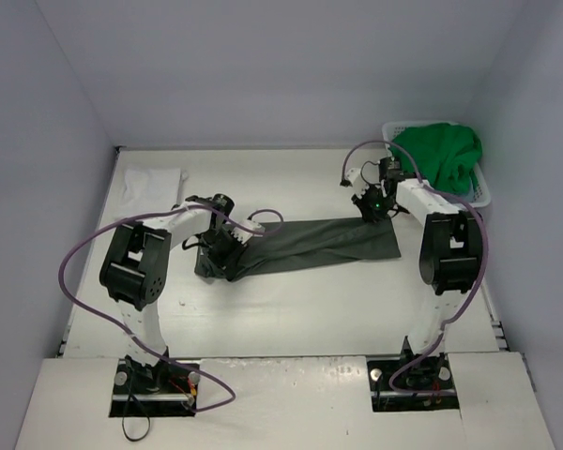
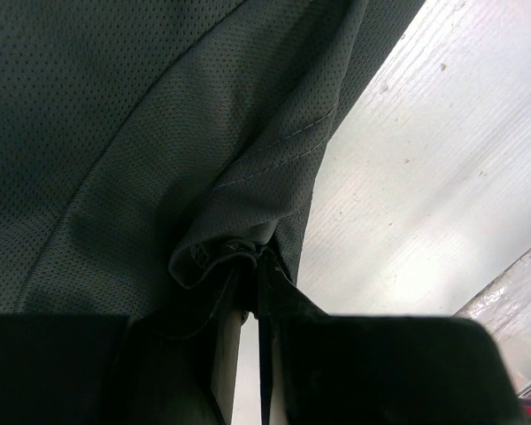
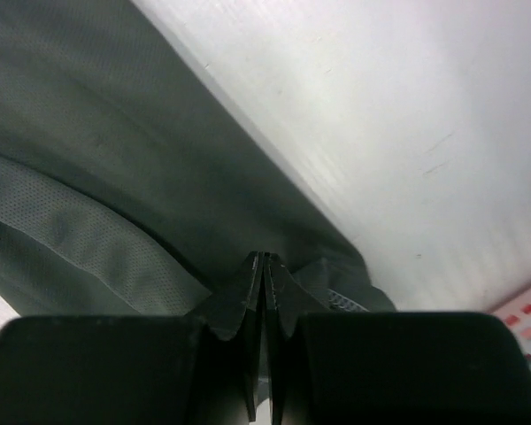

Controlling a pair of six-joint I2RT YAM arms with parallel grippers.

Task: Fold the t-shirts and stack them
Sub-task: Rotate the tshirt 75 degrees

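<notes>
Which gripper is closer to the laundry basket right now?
Right. The right gripper pinches one end of the dark grey shirt, close to the basket. The left gripper grips the shirt's other end, much farther away.

White laundry basket (image 1: 484, 190) at far right corner of white table (image 1: 310, 300)

readable text: none | labels, brands, numbers, signs: none legible
</notes>
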